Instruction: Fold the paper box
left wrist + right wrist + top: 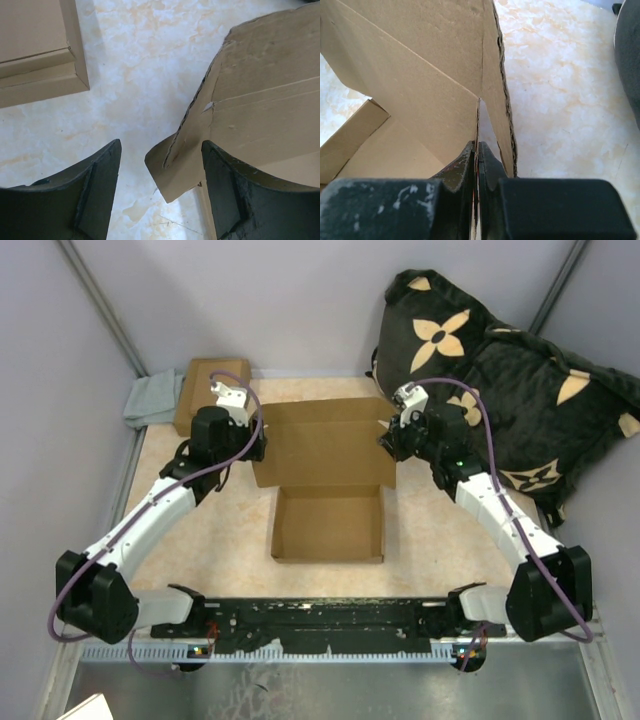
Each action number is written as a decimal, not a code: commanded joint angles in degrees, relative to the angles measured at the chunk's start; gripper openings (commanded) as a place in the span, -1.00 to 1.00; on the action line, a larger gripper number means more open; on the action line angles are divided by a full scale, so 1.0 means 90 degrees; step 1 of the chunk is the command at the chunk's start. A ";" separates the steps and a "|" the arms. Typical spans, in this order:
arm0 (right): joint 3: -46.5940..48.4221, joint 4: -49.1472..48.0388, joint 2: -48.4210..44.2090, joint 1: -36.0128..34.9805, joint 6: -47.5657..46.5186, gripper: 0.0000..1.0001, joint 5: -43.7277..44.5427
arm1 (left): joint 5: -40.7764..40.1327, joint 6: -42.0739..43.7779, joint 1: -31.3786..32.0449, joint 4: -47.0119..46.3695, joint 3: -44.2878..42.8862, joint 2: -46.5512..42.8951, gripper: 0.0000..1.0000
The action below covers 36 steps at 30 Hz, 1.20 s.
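The paper box (328,530) is a brown cardboard mailer in the middle of the table, with its shallow tray formed and its lid panel (322,445) raised at the far side. My left gripper (256,447) is at the lid's left edge. In the left wrist view it (160,192) is open, and a lid side flap (187,160) hangs between the fingers, nearer the right finger (230,192). My right gripper (388,440) is at the lid's right edge. In the right wrist view it (478,150) is shut on a thin cardboard flap of the box (420,75).
A smaller closed brown box (205,390) sits at the far left, also in the left wrist view (35,50). A grey cloth (152,400) lies beside it. A large black cushion with tan flowers (510,390) fills the far right. Grey walls enclose the table.
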State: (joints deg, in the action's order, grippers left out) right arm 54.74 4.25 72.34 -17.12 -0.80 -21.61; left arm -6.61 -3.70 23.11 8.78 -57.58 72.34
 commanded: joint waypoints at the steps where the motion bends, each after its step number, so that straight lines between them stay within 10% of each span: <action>1: 0.0019 -0.0387 -0.0313 -0.0028 -0.0193 -0.89 -0.0220 | -0.0078 0.0252 0.0004 0.0067 -0.0376 -0.0002 0.43; 5: 0.0041 -0.0348 -0.0299 -0.0031 -0.0166 -0.89 -0.0296 | -0.0099 0.0350 0.0005 0.0129 -0.0406 0.0015 0.35; 15: 0.0608 0.0475 0.0071 -0.0031 0.0229 -0.87 -0.0107 | 0.1129 0.0143 0.0002 0.0275 -0.0463 -0.0132 -0.72; 28: 0.0846 0.0810 0.0174 -0.0026 0.0249 -0.84 -0.0177 | 0.1267 0.0184 0.0009 0.0349 -0.0555 0.0235 -0.44; 36: 0.1103 0.1304 0.0350 -0.0026 0.0335 -0.71 -0.0190 | 0.1573 0.0255 0.0009 0.0715 -0.0965 0.0573 -1.00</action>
State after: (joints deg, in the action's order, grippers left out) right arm 59.79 14.63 74.76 -17.12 1.28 -22.33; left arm 4.99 -2.00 23.07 13.65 -63.53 77.41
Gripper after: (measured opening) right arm 0.098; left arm 0.018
